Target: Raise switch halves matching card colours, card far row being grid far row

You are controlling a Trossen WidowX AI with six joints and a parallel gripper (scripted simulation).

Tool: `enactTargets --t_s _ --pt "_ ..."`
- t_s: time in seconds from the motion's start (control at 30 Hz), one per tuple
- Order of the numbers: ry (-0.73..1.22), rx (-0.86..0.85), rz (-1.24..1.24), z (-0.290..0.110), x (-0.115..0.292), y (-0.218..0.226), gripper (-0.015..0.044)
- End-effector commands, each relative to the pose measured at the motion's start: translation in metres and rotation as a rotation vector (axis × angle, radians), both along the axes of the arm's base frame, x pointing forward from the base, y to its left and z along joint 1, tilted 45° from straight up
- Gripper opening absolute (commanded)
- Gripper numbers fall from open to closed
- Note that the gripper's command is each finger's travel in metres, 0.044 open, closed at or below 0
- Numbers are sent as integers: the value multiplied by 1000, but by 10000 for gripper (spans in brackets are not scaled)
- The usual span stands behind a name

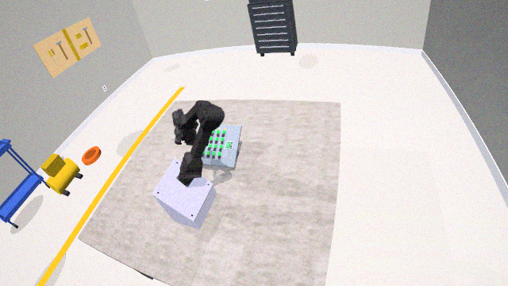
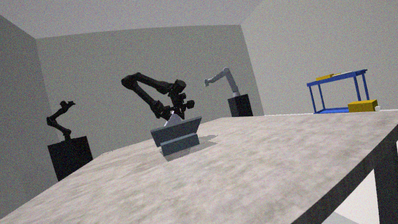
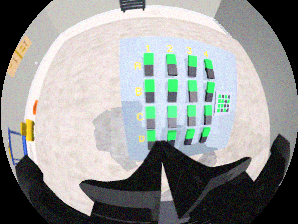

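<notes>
Above the near-left corner of the panel (image 3: 174, 99) is where I have the gripper (image 3: 162, 175) hanging, fingers clenched together on nothing, forming one blunt wedge for pressing. From the wrist view the whole grid lies ahead of that wedge and slightly to its right: four rows of four switches (image 3: 170, 91), each with a green half on the far side and a dark grey half on the near side. The little card (image 3: 224, 103) sits just right of the grid, about level with its middle rows, too small and blurred for me to read square by square.

What the coming move turns on, as I judge it, is direction. Every switch has its long axis running away from me, near to far, so the tip must come down on either the near or far end of one rocker, not across two. The nearest row is just beyond the fingertip; the far row is well ahead.

From the top view the arm (image 1: 198, 135) leans over the left edge of the panel (image 1: 234, 156), with the gripper off the switches. I cannot tell from here which switches differ from the card.
</notes>
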State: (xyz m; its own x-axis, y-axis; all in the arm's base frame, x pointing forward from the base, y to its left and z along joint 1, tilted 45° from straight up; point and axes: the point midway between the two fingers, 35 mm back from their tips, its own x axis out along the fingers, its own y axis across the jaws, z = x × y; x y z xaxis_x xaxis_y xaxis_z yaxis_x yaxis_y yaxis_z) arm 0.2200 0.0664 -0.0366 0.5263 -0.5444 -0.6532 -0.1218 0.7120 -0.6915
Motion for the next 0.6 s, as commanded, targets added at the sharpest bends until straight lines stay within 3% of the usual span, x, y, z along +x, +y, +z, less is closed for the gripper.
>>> enactTargets --t_s 0.0,0.57 --pt "-18 -1 -8 -7 -5 3 0" --pt "-38 -1 11 -36 18 -23 0"
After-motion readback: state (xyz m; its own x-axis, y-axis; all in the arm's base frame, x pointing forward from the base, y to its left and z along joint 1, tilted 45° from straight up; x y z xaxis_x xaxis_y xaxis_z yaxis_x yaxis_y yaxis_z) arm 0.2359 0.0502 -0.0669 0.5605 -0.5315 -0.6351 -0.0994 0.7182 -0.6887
